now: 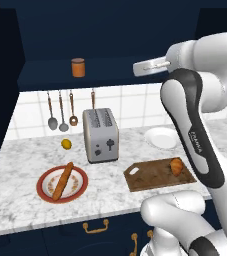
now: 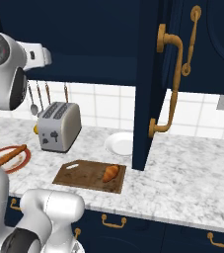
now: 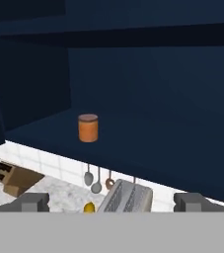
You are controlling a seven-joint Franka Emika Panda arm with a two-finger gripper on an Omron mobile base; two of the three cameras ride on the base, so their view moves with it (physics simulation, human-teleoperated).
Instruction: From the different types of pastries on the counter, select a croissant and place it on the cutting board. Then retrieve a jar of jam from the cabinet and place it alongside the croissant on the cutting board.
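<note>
Gripper [image 3: 111, 202] jaws spread wide, grasping nothing; the small orange-brown jam jar [image 3: 88, 128] stands on the navy cabinet shelf [image 3: 148, 143] at eleven o'clock.

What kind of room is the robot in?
It looks like a kitchen, a computer-drawn one. A silver toaster stands on the marble counter, cooking spoons hang on the tiled wall, and a croissant lies on a wooden cutting board.
</note>
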